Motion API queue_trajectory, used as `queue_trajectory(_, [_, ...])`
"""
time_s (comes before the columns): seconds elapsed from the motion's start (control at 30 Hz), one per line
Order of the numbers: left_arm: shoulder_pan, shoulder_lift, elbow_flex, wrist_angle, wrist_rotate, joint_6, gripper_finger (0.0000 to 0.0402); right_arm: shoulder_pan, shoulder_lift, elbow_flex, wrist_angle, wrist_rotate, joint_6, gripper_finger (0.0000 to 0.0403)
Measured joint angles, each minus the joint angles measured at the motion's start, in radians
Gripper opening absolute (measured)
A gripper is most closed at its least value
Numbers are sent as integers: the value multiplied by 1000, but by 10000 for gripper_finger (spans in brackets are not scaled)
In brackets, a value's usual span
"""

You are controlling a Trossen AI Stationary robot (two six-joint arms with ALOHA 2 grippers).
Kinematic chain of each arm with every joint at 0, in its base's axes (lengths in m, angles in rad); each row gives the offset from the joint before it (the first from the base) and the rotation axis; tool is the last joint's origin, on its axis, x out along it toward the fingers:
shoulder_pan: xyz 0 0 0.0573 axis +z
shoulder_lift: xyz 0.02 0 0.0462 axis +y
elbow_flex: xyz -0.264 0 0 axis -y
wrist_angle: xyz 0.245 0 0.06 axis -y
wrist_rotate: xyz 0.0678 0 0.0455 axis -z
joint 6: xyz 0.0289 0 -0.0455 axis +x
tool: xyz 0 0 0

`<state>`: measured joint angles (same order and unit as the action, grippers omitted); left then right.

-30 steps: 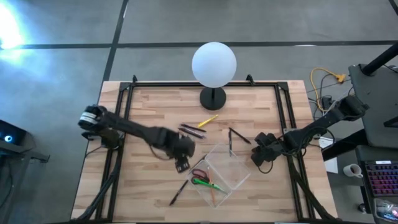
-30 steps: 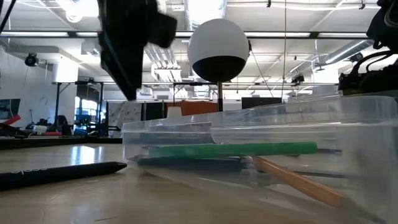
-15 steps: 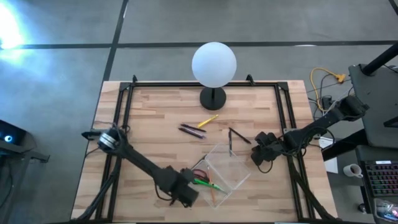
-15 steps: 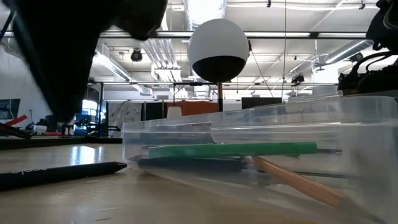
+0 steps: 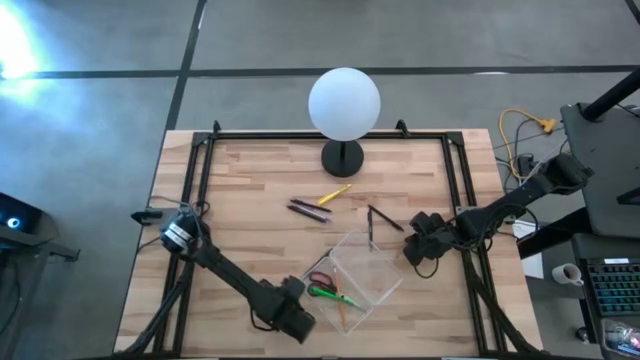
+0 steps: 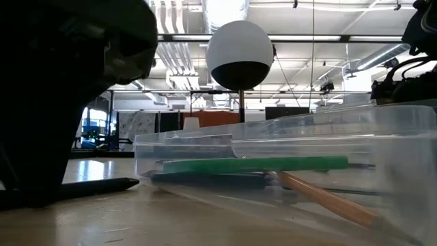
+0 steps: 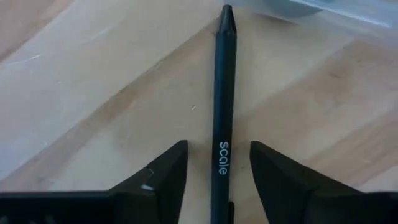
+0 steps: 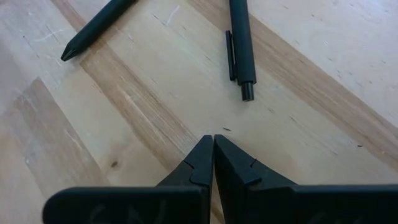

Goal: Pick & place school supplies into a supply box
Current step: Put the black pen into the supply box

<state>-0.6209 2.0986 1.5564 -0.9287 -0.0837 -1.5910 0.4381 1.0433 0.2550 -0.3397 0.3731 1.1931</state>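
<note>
My left gripper is low near the table's near edge, by the near-left corner of the clear supply box. It is open, with one finger on each side of a dark pen that lies flat on the wood; a gap shows on both sides. In the low view the left gripper stands over that pen. The box holds red-handled scissors, a green marker and a pencil. My right gripper is shut and waits to the right of the box.
A yellow pencil and dark pens lie mid-table. Two more dark pens lie just beyond the box, seen ahead of the right gripper. A white globe lamp stands at the far edge. Black rails run along both sides.
My left gripper has swung from the middle of the table, left of the box, toward the near edge and has come down. Its fingers now stand on either side of the dark pen by the box's near-left corner. The pen and the box have not moved.
</note>
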Motion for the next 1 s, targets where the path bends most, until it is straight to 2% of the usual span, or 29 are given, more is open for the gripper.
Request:
queue_trajectory(0.27, [-1,-11,-60,73,1,82,112,0,0,0,0,-2,1,9])
queue_trajectory(0.5, [7,-8,-100,84,22,66,16,0,0,0,0,-4,0,9])
queue_trajectory(0.73, [8,-45,-102,56,55,77,10,-1,0,-1,0,-4,0,9])
queue_trajectory(1.0, [22,-186,-106,-123,-20,44,7,0,0,-1,0,-2,-26,9])
